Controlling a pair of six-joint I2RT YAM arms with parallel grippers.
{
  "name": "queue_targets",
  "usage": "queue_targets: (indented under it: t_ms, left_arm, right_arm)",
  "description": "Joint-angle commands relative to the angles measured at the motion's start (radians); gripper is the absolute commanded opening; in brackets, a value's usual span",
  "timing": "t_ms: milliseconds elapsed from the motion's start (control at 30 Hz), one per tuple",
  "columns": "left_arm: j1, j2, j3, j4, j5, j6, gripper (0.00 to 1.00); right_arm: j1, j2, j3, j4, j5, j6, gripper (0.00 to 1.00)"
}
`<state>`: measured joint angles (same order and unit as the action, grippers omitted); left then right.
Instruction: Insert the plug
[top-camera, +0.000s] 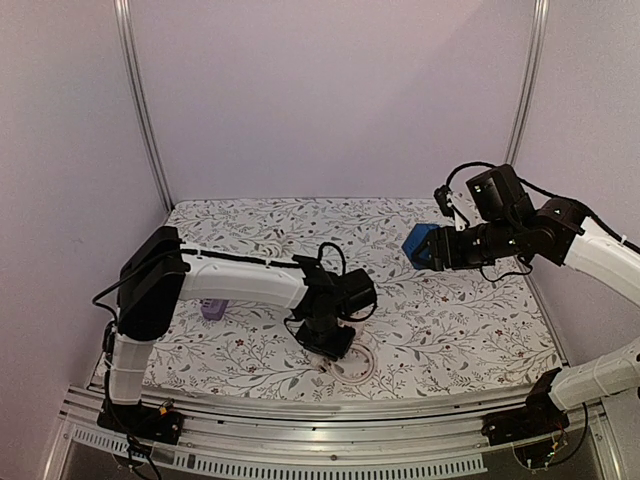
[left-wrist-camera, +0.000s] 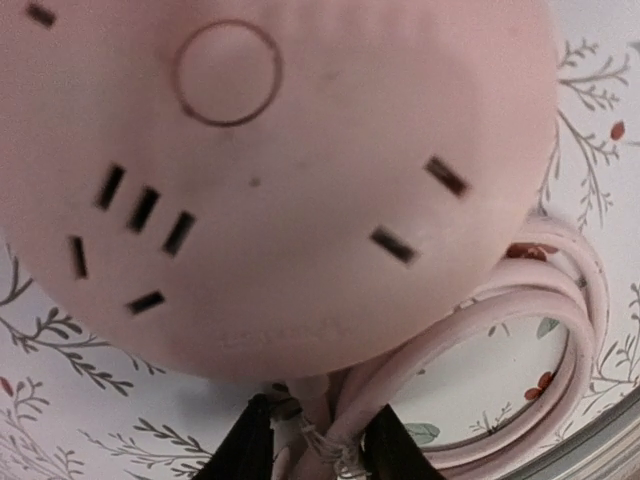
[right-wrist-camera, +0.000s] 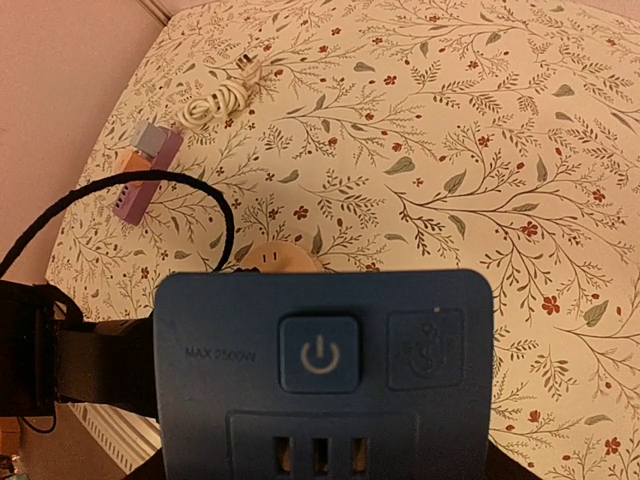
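Two pincers work here. The right pincer (top-camera: 440, 250) grips a blue socket adapter (right-wrist-camera: 325, 370) marked "MAX 2500W" beside a power symbol, held aloft with open flowered desk (top-camera: 450, 330) beneath it. The left pincer (left-wrist-camera: 320, 415) flanks the cord (left-wrist-camera: 480, 330) root of the round pink socket hub (left-wrist-camera: 280, 200) just ahead; whether it pinches, I cannot tell. The desk's edge runs close beside it.
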<state>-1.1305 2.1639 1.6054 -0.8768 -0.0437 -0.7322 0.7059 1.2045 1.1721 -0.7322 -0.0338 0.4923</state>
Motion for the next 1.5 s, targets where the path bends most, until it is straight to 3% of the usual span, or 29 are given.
queue_targets:
  t_ms: [0, 100, 333, 600, 767, 1033, 1133, 1233, 1267, 1300, 1333, 1467]
  left_arm:
    - [-0.008, -0.013, -0.043, 0.026, 0.02, 0.178, 0.22]
    - [-0.008, -0.013, -0.043, 0.003, 0.018, 0.293, 0.09]
    - [0.026, -0.136, -0.09, -0.082, -0.098, 0.667, 0.02]
    - [0.056, -0.231, -0.203, -0.046, -0.137, 1.033, 0.02]
    - [0.074, -0.238, -0.227, -0.034, -0.042, 1.247, 0.01]
    - [0.145, -0.186, -0.189, 0.04, 0.007, 1.421, 0.03]
    - [0.167, -0.167, -0.169, 0.089, 0.004, 1.367, 0.13]
    - [0.171, -0.182, -0.187, 0.131, 0.028, 1.355, 0.36]
    - [0.172, -0.191, -0.193, 0.137, 0.033, 1.361, 0.48]
    - [0.172, -0.198, -0.198, 0.149, 0.021, 1.362, 0.92]
    - [0.173, -0.204, -0.197, 0.149, 0.017, 1.365, 0.99]
    - [0.18, -0.239, -0.182, 0.155, 0.019, 1.356, 0.99]
  right_arm:
    - [-0.003, 0.004, 0.0, 0.037, -0.009, -0.001, 0.0]
    - [-0.003, 0.005, 0.001, 0.038, -0.012, -0.004, 0.0]
    - [-0.003, -0.013, -0.022, 0.056, -0.101, -0.077, 0.0]
    - [-0.003, -0.05, -0.159, 0.149, -0.307, -0.205, 0.0]
    - [-0.003, -0.007, -0.149, 0.162, -0.341, -0.245, 0.0]
    - [-0.003, 0.057, -0.136, 0.162, -0.376, -0.283, 0.0]
    - [-0.003, 0.068, -0.14, 0.16, -0.372, -0.291, 0.0]
    - [-0.003, 0.08, -0.14, 0.156, -0.366, -0.296, 0.0]
    - [-0.003, 0.082, -0.138, 0.158, -0.363, -0.297, 0.0]
    - [-0.002, 0.085, -0.14, 0.158, -0.36, -0.299, 0.0]
    - [-0.003, 0.087, -0.138, 0.16, -0.357, -0.302, 0.0]
    - [-0.004, 0.097, -0.13, 0.168, -0.351, -0.31, 0.0]
